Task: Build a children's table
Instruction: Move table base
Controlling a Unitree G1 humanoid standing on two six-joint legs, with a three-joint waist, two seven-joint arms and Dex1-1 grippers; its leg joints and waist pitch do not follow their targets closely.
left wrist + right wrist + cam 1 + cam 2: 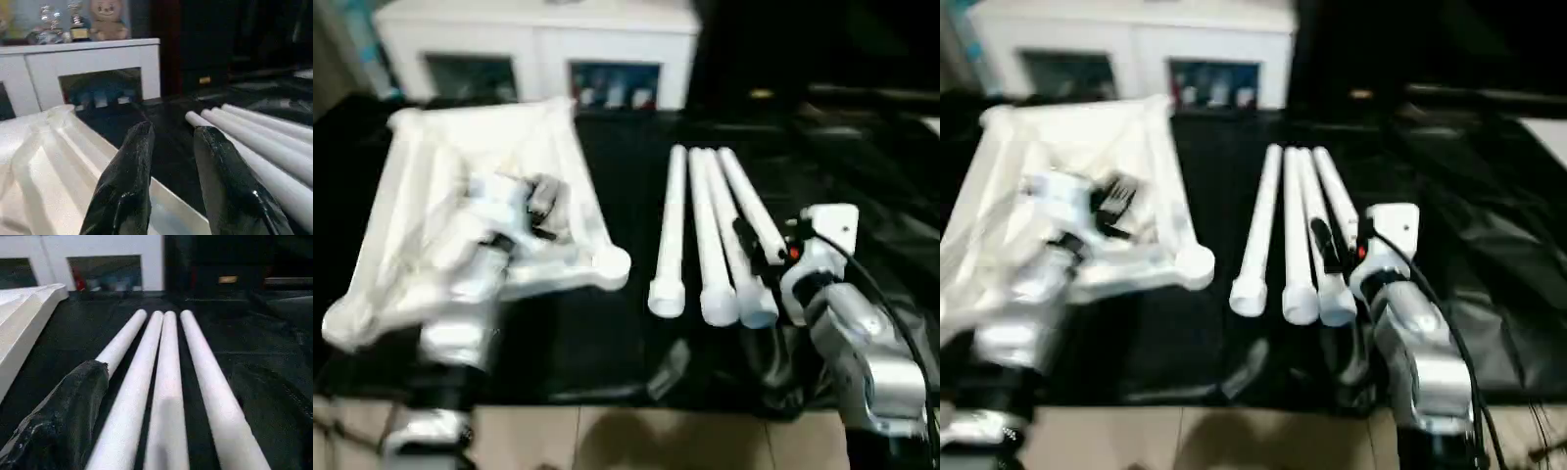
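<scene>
The white table top lies underside up on the black sheet at the left, ribs showing, with a round corner socket pointing to the middle. My left gripper hovers over it, and its fingers stand apart with nothing between them. Several long white legs lie side by side to the right of the top. My right gripper is low over their near ends. One black finger is in the air over the right-hand legs, jaws wide, gripping nothing.
A white glass-door cabinet stands at the back, with a plush toy on top. The black sheet covers the work area and crumples at the right. Bare tan floor runs along the front.
</scene>
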